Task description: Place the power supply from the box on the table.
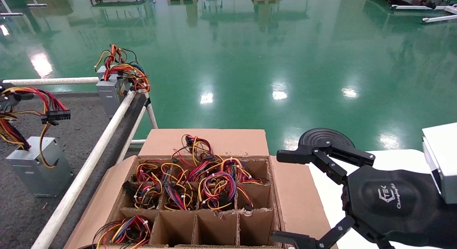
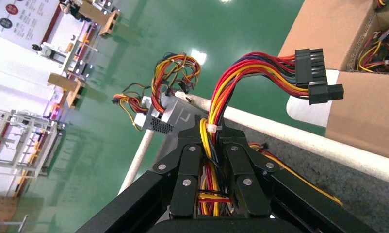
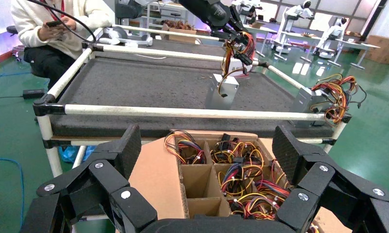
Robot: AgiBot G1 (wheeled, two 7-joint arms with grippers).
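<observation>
Progress looks near the end of one transfer: the power supply [image 1: 37,168] stands on the table [image 1: 75,135], just beyond the rail [image 1: 94,152] from the box [image 1: 200,192], with the left gripper [image 2: 213,160] clenched on its wire bundle [image 2: 241,82] above it. Letting go of the wires is left, I judge. Another unit [image 1: 110,92] stands at the table's far corner. More wired units fill cells of the box. The right gripper [image 1: 285,197] hangs released beside the box, holding nothing
</observation>
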